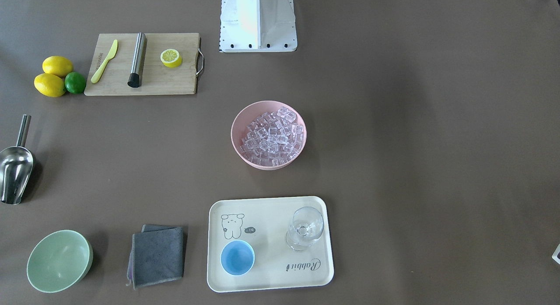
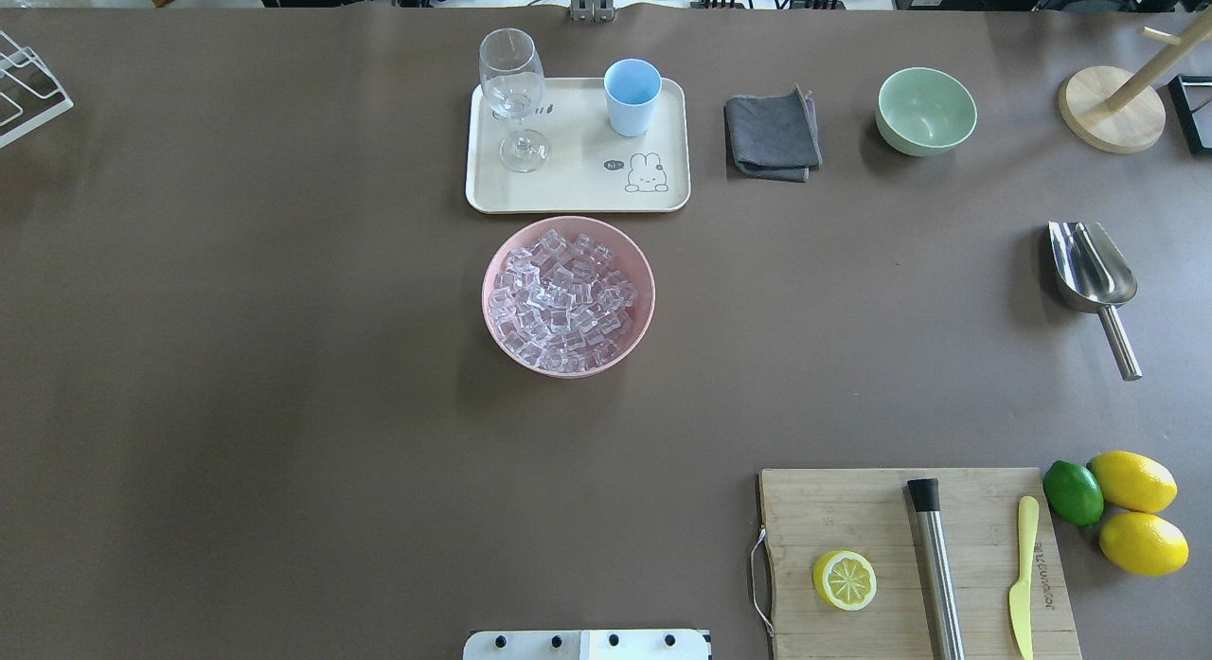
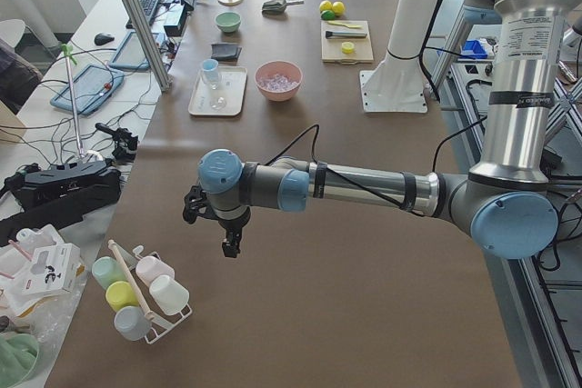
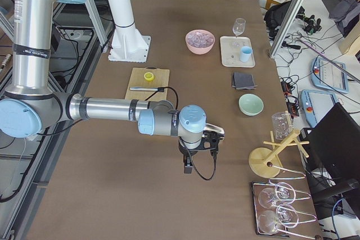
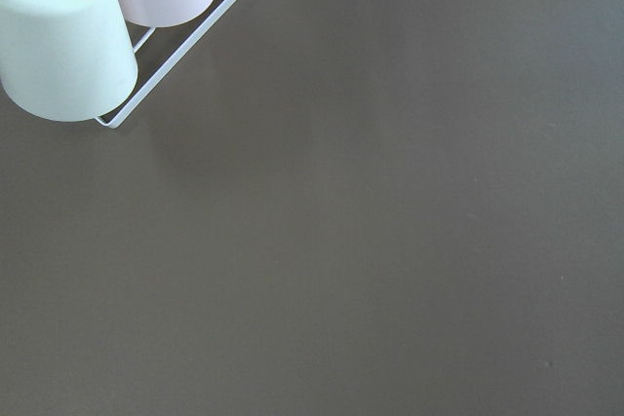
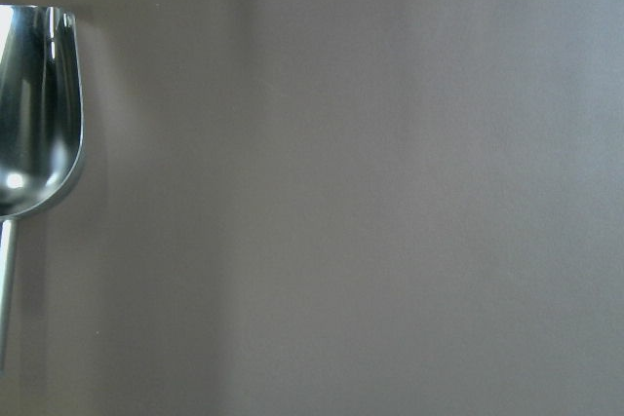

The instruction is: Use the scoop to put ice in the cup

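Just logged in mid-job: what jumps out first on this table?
The pink bowl heaped with glassy ice, in the middle of the table, draws the eye first. Just beyond it, on the side away from the robot, the light-blue cup stands on a cream tray beside a clear stemmed glass. The shiny scoop lies alone toward the robot's right.
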